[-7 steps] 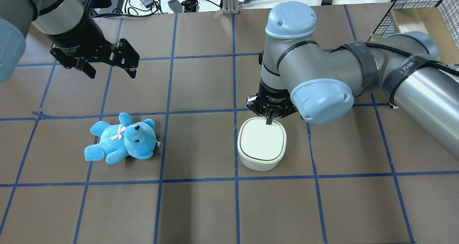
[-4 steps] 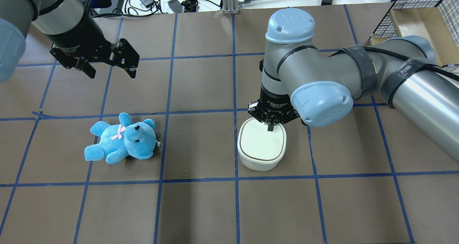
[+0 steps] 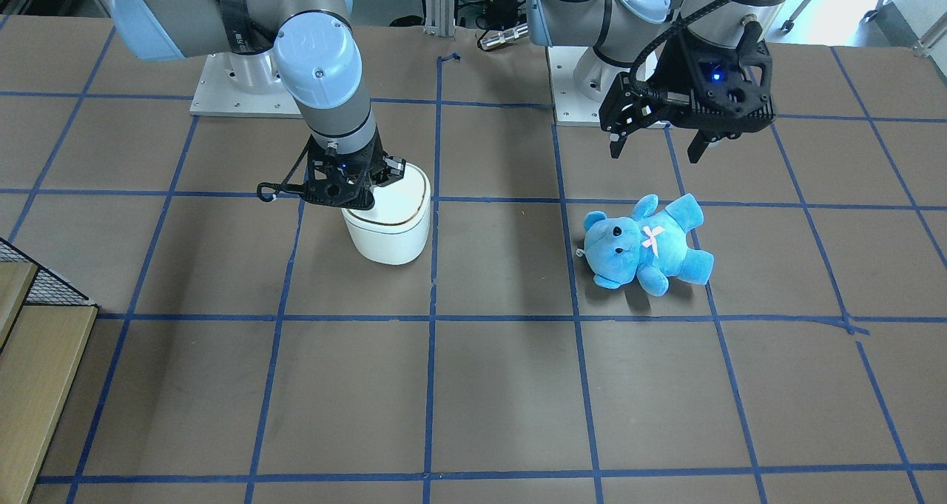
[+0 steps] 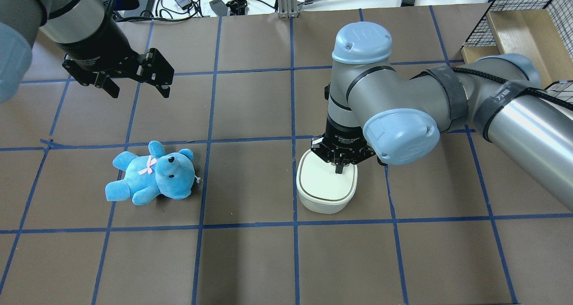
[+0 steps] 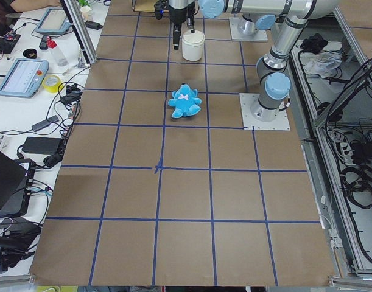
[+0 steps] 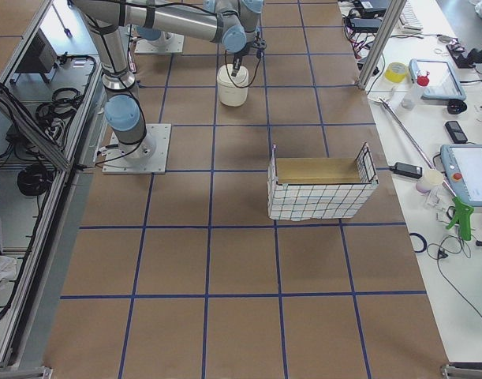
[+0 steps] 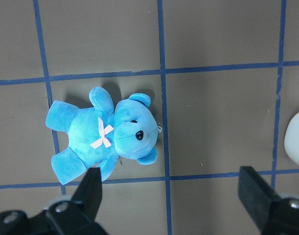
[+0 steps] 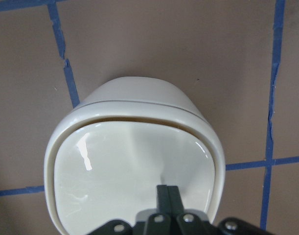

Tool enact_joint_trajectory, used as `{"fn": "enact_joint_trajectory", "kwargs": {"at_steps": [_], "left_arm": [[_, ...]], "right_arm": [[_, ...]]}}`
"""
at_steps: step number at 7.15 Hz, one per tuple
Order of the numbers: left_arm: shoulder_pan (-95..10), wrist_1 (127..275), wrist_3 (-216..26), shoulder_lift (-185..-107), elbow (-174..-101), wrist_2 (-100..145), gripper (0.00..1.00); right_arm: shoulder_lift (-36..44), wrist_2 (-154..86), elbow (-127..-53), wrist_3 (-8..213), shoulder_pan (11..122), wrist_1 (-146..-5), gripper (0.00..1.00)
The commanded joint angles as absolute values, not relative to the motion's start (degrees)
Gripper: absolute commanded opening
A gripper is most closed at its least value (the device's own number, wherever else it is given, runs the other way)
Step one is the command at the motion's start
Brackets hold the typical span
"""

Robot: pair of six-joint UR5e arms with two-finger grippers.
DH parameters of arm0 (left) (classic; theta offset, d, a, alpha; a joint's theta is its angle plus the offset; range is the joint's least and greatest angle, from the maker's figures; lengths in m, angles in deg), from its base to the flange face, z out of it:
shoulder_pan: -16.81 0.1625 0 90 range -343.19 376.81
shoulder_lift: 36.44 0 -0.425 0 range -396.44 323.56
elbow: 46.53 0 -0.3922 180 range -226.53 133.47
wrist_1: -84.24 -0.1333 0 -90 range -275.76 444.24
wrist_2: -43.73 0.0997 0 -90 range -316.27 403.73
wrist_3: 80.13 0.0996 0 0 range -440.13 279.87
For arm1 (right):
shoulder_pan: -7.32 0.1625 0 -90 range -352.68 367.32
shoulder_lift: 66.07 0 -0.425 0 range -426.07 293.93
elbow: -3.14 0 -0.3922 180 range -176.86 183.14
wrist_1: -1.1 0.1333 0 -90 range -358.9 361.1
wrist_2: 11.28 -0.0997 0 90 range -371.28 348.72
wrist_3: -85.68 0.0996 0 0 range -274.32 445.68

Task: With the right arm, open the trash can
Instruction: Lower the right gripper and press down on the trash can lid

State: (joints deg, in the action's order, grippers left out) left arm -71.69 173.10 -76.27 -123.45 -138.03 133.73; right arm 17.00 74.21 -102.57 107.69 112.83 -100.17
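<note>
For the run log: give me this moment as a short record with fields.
right tool: shut, tips pointing down at the lid, firm contact unclear
trash can: upright, lid down, thin dark gap along one edge in the right wrist view
left tool: open, empty, raised over the table
teddy bear: lying face up, apart from both tools
task: lid not yet open

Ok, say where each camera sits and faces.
Front-facing: across the table, facing the robot; left hand, right hand, trash can, teddy bear.
Overhead: behind the robot, looking forward and down; both hands.
Exterior left: table's end on robot's left, looking along it; robot upper right.
Exterior right: opposite end; wire basket nearest, robot upper left.
Left wrist: down at the teddy bear; open fingers.
Right wrist: down at the trash can; shut fingers.
Shared: the first two show all four.
</note>
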Motion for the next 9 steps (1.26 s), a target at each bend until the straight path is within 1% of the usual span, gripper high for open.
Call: {"fn": "enact_joint_trajectory", "kwargs": {"at_steps": [1, 7, 9], "left_arm": [[-71.7, 173.1, -76.3, -123.5, -138.0, 133.7, 1.00], [-71.7, 173.1, -76.3, -123.5, -138.0, 133.7, 1.00], [-71.7, 173.1, -76.3, -123.5, -138.0, 133.7, 1.00]], "right_arm": [[17.0, 74.1, -102.7, 107.4, 112.9, -99.5, 0.00], [15.9, 73.8, -103.8, 104.4, 112.6, -100.3, 0.00], [16.2, 74.3, -102.8, 105.3, 112.5, -99.5, 0.00]]}}
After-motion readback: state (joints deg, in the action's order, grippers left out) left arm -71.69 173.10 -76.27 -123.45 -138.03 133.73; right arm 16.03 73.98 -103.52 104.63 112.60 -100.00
